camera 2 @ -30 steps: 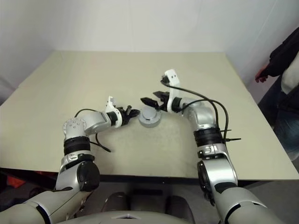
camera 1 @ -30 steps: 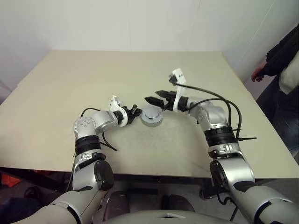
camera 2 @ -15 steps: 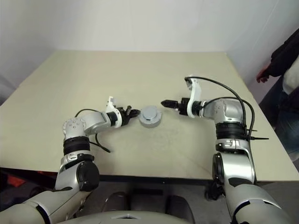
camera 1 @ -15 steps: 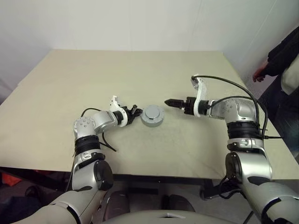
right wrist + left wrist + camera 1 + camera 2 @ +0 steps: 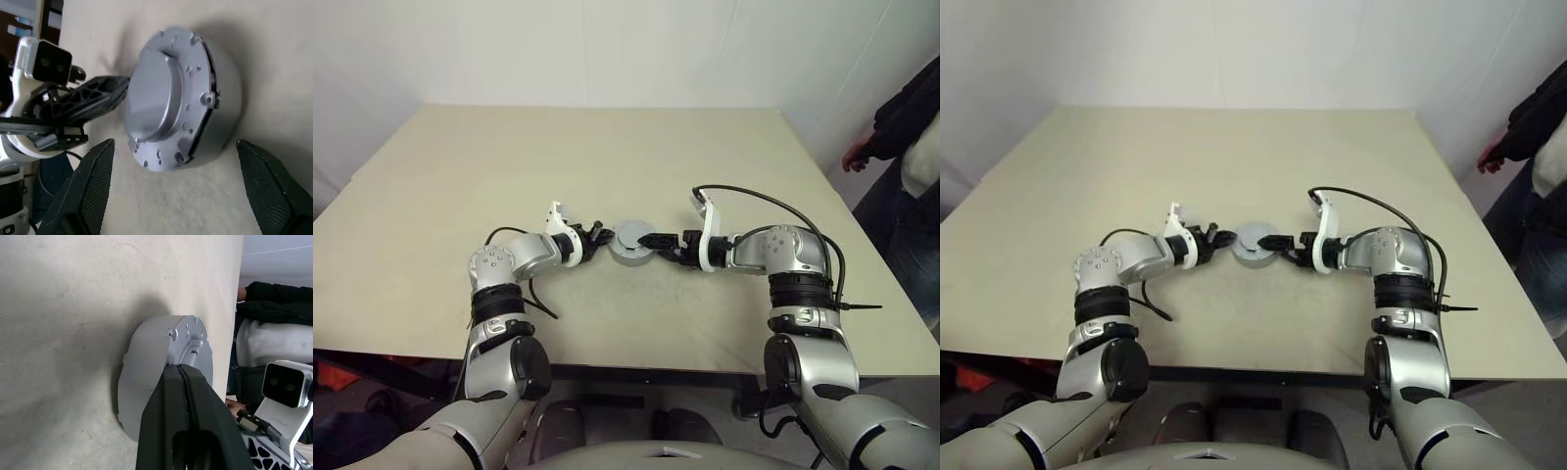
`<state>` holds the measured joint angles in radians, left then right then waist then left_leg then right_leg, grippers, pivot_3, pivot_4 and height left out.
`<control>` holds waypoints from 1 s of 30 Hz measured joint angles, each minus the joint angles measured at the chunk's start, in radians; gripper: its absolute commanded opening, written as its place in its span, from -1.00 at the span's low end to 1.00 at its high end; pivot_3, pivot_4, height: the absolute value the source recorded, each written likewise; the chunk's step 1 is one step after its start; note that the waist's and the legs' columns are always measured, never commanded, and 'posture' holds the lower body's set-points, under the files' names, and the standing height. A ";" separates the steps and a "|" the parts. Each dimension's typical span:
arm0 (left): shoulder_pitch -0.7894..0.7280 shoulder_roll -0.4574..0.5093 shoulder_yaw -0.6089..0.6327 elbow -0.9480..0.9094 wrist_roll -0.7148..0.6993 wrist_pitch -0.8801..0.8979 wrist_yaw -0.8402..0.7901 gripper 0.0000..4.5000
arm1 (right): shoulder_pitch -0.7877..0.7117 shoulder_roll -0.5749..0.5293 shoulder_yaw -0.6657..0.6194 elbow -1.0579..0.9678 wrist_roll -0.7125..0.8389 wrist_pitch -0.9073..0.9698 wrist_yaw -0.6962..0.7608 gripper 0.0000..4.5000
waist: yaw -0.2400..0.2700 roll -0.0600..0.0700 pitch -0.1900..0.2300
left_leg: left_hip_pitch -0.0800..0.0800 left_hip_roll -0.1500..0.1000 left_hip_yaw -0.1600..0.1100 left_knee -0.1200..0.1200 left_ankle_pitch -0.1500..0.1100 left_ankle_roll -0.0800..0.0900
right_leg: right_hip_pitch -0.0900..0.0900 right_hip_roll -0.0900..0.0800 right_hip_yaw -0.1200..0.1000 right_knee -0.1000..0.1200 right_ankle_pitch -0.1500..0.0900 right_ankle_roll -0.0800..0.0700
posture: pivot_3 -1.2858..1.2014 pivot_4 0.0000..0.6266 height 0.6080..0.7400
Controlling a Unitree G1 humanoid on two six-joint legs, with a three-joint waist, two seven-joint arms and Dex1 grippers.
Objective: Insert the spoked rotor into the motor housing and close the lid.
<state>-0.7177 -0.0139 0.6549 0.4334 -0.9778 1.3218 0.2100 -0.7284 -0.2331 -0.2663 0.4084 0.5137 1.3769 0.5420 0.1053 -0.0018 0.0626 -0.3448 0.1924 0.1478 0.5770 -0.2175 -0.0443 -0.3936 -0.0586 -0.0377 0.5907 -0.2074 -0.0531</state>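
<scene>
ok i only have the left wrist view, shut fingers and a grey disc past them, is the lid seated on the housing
Observer: Not flush. In the right wrist view the lid sits tilted on the motor housing, with a dark gap on one side.
Operator: where's the right gripper
Observer: The right gripper is open, one finger on either side of the housing, not touching it.
Operator: and my left one, touching anything
Observer: In the head view the left gripper, shut, sits against the housing's left edge; actual contact I cannot tell.

left gripper (image 5: 599,235) fingers pressed together, right gripper (image 5: 651,241) – fingers spread wide
</scene>
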 measured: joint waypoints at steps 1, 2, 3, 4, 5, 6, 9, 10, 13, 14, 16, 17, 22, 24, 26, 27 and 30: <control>0.000 0.001 0.000 0.000 0.000 0.000 0.001 -1.00 | 0.000 0.005 -0.005 0.003 0.000 -0.003 -0.004 0.99 | 0.000 0.000 0.000 | 0.000 0.000 0.000 0.000 0.000 0.000 | 0.000 0.000 0.000 0.000 0.000 0.000 | 0.03 -1.00 1.00; 0.000 0.003 0.000 0.000 0.000 0.000 0.001 -1.00 | -0.001 0.009 -0.011 0.009 0.002 -0.007 -0.010 0.99 | -0.001 0.000 0.000 | 0.001 0.000 0.000 0.000 0.000 0.000 | 0.001 0.000 0.000 0.000 0.000 0.000 | 0.03 -1.00 1.00; 0.000 0.004 0.001 0.000 0.000 0.000 0.003 -1.00 | -0.002 0.016 -0.022 0.016 0.003 -0.011 -0.018 0.99 | -0.002 0.000 0.000 | 0.002 0.000 0.000 0.000 0.000 -0.001 | 0.001 0.000 0.000 0.000 0.000 0.000 | 0.03 -1.00 1.00; 0.000 0.005 0.001 -0.001 0.000 0.000 0.004 -1.00 | -0.004 0.022 -0.032 0.024 0.003 -0.016 -0.023 0.99 | -0.003 0.000 0.000 | 0.003 0.000 0.000 0.000 0.000 -0.001 | 0.002 0.000 0.000 0.001 0.000 0.000 | 0.03 -1.00 1.00; 0.000 0.006 0.001 -0.001 0.000 0.001 0.007 -1.00 | -0.007 0.028 -0.042 0.035 0.004 -0.021 -0.031 0.99 | -0.005 0.000 0.000 | 0.003 0.000 0.000 0.000 0.001 -0.001 | 0.003 0.000 0.000 0.001 0.000 0.000 | 0.03 -1.00 1.00; 0.000 0.006 0.001 -0.001 0.000 0.001 0.009 -1.00 | -0.010 0.035 -0.052 0.042 0.005 -0.024 -0.041 0.99 | -0.006 0.000 0.000 | 0.004 0.000 0.000 0.000 0.001 -0.002 | 0.003 0.000 0.000 0.001 0.000 0.000 | 0.03 -1.00 1.00; 0.001 0.008 0.002 -0.004 0.000 0.003 0.013 -1.00 | -0.025 0.082 -0.109 0.071 0.009 -0.041 -0.088 0.99 | -0.008 0.000 0.000 | 0.005 0.000 0.000 0.000 0.002 -0.003 | 0.004 0.000 0.000 0.001 0.001 0.001 | 0.03 -1.00 1.00; 0.001 0.009 0.002 -0.004 0.000 0.004 0.014 -1.00 | -0.029 0.099 -0.125 0.077 0.009 -0.045 -0.103 0.99 | -0.009 0.000 0.000 | 0.006 0.001 0.000 0.000 0.002 -0.003 | 0.004 0.000 0.000 0.001 0.001 0.001 | 0.03 -1.00 1.00; 0.001 0.010 0.003 -0.006 0.001 0.006 0.017 -1.00 | -0.041 0.136 -0.162 0.087 0.011 -0.048 -0.143 0.99 | -0.010 0.000 0.000 | 0.005 0.001 0.000 -0.001 0.002 -0.004 | 0.003 0.001 0.000 0.001 0.001 0.001 | 0.03 -1.00 1.00; 0.001 0.010 0.003 -0.006 0.002 0.006 0.017 -1.00 | -0.042 0.150 -0.169 0.087 0.015 -0.047 -0.153 0.99 | -0.010 0.000 0.000 | 0.005 0.001 0.000 -0.001 0.002 -0.004 | 0.003 0.001 0.000 0.001 0.001 0.001 | 0.03 -1.00 1.00; 0.001 0.013 0.003 -0.007 0.002 0.006 0.017 -1.00 | -0.044 0.176 -0.183 0.087 0.023 -0.044 -0.169 0.99 | -0.009 0.000 0.000 | 0.005 0.001 0.000 -0.002 0.002 -0.004 | 0.002 0.001 0.000 0.001 0.001 0.001 | 0.03 -1.00 1.00; 0.001 0.014 0.004 -0.007 0.002 0.005 0.017 -1.00 | -0.045 0.184 -0.186 0.087 0.026 -0.042 -0.175 0.99 | -0.009 0.000 0.000 | 0.004 0.001 0.000 -0.002 0.002 -0.004 | 0.001 0.001 0.000 0.001 0.001 0.001 | 0.03 -1.00 1.00; 0.002 0.022 0.008 -0.009 0.005 0.005 0.018 -1.00 | -0.060 0.214 -0.213 0.094 0.041 -0.037 -0.206 0.99 | -0.008 0.000 0.000 | 0.001 0.000 0.000 -0.002 0.002 -0.004 | -0.001 0.001 0.000 0.001 0.001 0.001 | 0.03 -1.00 1.00; 0.004 0.023 0.008 -0.011 0.006 0.005 0.019 -1.00 | -0.068 0.221 -0.218 0.096 0.041 -0.037 -0.217 0.91 | -0.007 0.000 0.000 | 0.001 0.000 0.000 -0.002 0.002 -0.004 | -0.001 0.001 0.000 0.001 0.001 0.001 | 0.03 -1.00 1.00; 0.005 0.022 0.009 -0.016 0.006 0.005 0.020 -1.00 | -0.073 0.226 -0.225 0.096 0.041 -0.039 -0.231 0.72 | -0.007 0.000 0.000 | 0.001 0.000 -0.001 -0.002 0.002 -0.004 | -0.001 0.000 0.000 0.001 0.001 0.001 | 0.03 -1.00 1.00; 0.005 0.023 0.009 -0.019 0.007 0.004 0.022 -1.00 | -0.073 0.228 -0.229 0.096 0.041 -0.040 -0.239 0.58 | -0.007 0.000 0.000 | 0.001 0.000 -0.001 -0.002 0.002 -0.004 | -0.001 0.001 0.000 0.001 0.001 0.001 | 0.03 -1.00 1.00; 0.006 0.024 0.011 -0.020 0.010 -0.002 0.025 -1.00 | -0.074 0.231 -0.237 0.102 0.041 -0.052 -0.261 0.12 | -0.006 0.000 0.000 | 0.001 0.000 -0.001 -0.002 0.002 -0.004 | -0.001 0.001 0.000 0.001 0.001 0.001 | 0.03 -1.00 1.00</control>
<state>-0.7117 0.0102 0.6663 0.4130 -0.9680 1.3202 0.2350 -0.8028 -0.0026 -0.5037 0.5108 0.5543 1.3246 0.2808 0.0990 -0.0013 0.0628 -0.3441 0.1925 0.1473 0.5750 -0.2156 -0.0480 -0.3949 -0.0581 -0.0381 0.5916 -0.2062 -0.0519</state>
